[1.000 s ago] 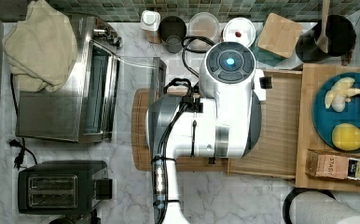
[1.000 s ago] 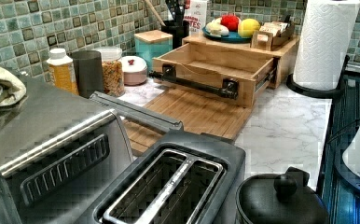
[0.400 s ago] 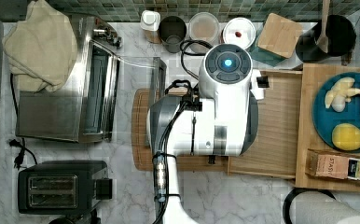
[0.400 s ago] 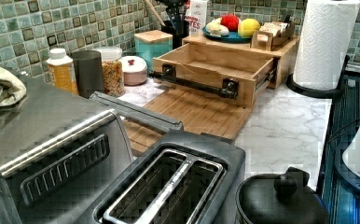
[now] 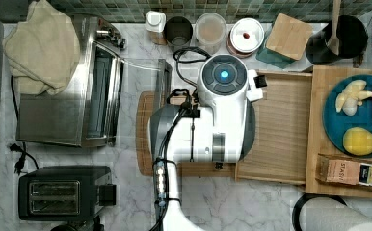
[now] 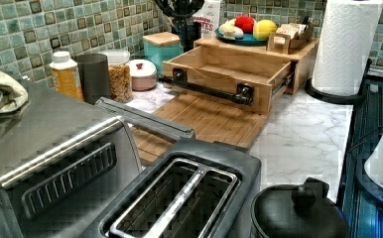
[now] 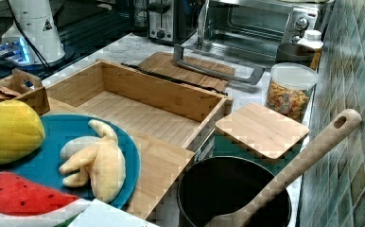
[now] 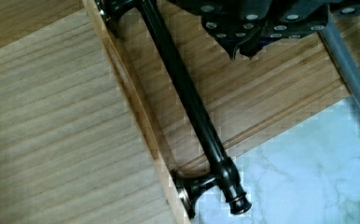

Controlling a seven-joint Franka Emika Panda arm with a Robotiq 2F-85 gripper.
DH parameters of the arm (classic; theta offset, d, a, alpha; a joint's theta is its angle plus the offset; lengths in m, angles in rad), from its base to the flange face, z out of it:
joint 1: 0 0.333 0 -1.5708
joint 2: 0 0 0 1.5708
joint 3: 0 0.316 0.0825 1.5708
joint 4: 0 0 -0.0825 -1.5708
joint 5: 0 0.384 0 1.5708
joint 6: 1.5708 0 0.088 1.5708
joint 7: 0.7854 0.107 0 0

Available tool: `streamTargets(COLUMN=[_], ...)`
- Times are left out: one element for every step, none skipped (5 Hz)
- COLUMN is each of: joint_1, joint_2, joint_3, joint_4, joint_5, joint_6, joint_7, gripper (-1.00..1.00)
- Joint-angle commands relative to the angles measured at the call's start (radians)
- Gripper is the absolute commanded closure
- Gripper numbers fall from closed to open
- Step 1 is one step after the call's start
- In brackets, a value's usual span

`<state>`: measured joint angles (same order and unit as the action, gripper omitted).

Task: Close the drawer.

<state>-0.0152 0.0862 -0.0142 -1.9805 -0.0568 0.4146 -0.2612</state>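
Drawer [image 6: 229,67] standing pulled out from the stand [image 5: 348,185], with the arm [image 5: 213,125] hanging above its handle end.

In the top view the drawer is projecting from the stand toward the top view's left, its front overlapping the cutting board [image 6: 209,121]. In the wrist view the gripper [image 8: 250,35] is hovering well above the dark bar handle [image 8: 192,107] without touching it; whether its fingers are apart or together cannot be told. A blue plate [image 7: 128,151] is resting on the stand.
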Motion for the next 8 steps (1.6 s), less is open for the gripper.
streamTargets(joint_1=[0.097,0.113,0.099,0.084,0.094,0.070,0.048,0.029], joint_2=[0.093,0.123,0.130,0.113,0.106,0.124,0.127,0.116], joint_3=[0.041,0.029,0.018,0.010,-0.008,-0.011,-0.019,-0.035], joint_4=[-0.047,-0.065,-0.123,-0.170,-0.198,-0.192,-0.213,-0.245], joint_5=[-0.173,-0.177,-0.179,-0.187,-0.252,-0.269,-0.285,-0.319], joint_6=[0.056,0.100,0.190,0.225,0.279,0.301,0.345,0.405], joint_7=[0.083,0.117,0.091,0.044,0.071,0.033,-0.009,-0.025], gripper=[1.00,1.00,1.00,1.00,1.00,1.00,1.00,1.00])
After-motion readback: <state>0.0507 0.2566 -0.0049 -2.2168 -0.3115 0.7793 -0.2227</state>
